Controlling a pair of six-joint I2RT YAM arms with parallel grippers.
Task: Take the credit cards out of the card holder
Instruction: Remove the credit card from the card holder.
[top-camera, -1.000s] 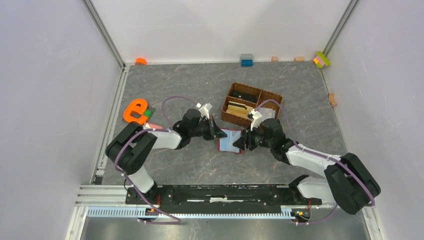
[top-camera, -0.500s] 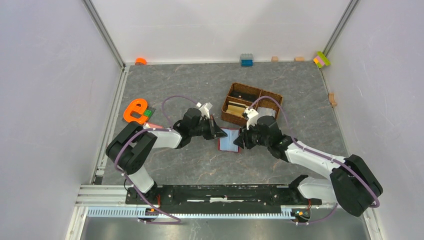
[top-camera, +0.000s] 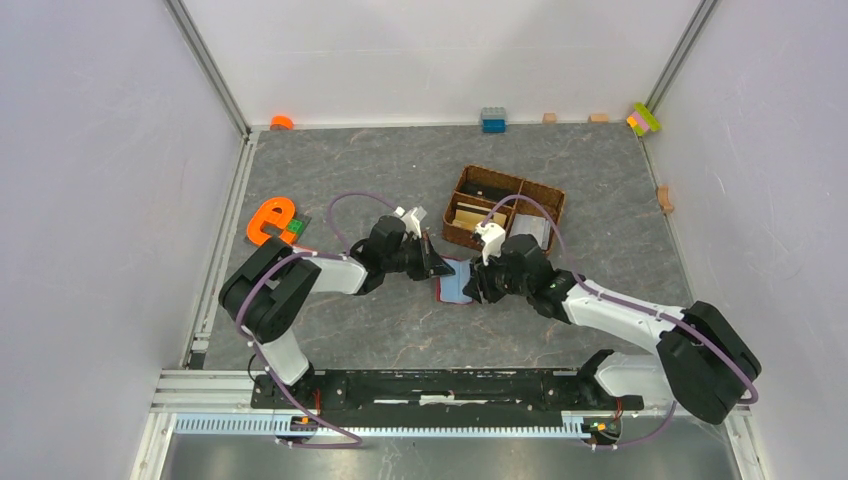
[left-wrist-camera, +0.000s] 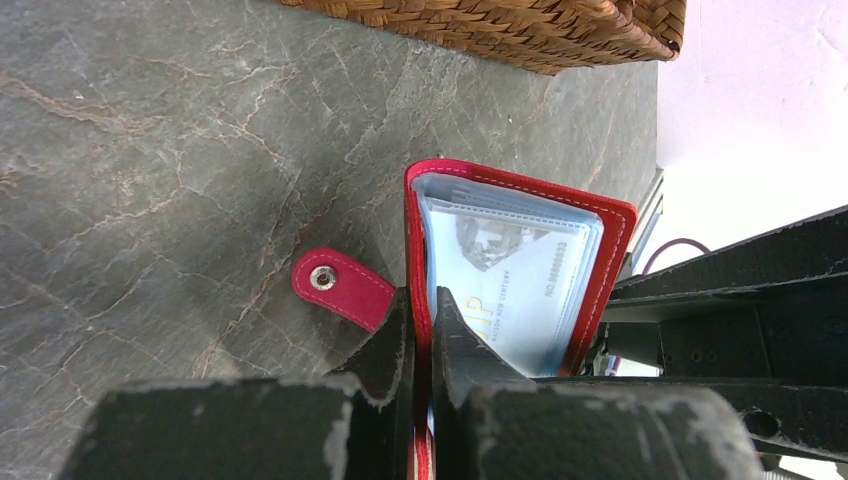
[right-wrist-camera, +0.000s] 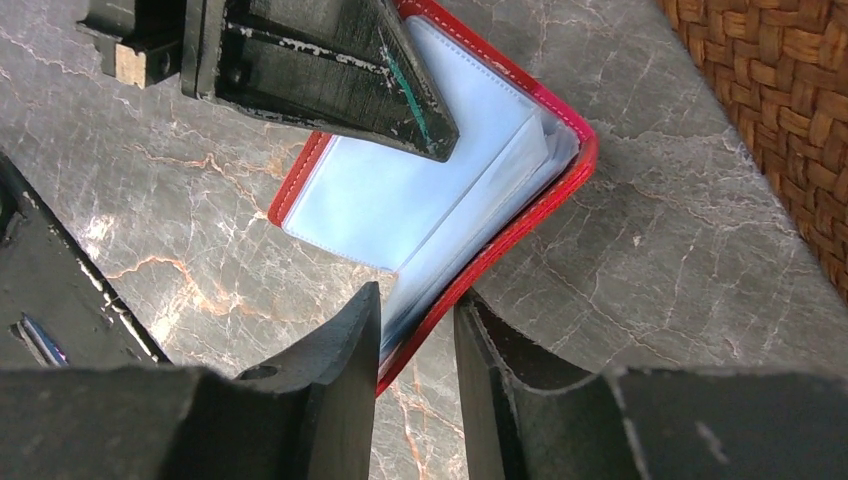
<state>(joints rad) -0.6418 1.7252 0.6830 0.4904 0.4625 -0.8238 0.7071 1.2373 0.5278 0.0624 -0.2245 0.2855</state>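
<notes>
Lying open on bench (top-camera: 380, 170) just beside wicker basket (left-wrist-camera: 500, 25): card holder (top-camera: 458, 282), credit cards (left-wrist-camera: 510, 290) in its sleeves. Clamped at one cover edge by left gripper (left-wrist-camera: 422, 300). Straddled at opposite edge by right gripper (right-wrist-camera: 415, 295), jaws partly apart; can't tell whether pinching.

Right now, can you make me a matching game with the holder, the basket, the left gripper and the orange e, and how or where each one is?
Things:
1. holder
2. basket
3. left gripper
4. orange e

How or where:
A. woven and brown
B. far off to the left
C. lying open, red rim, pale blue inside
D. shut on a red cover

Pairs: 1-C, 2-A, 3-D, 4-B
</notes>
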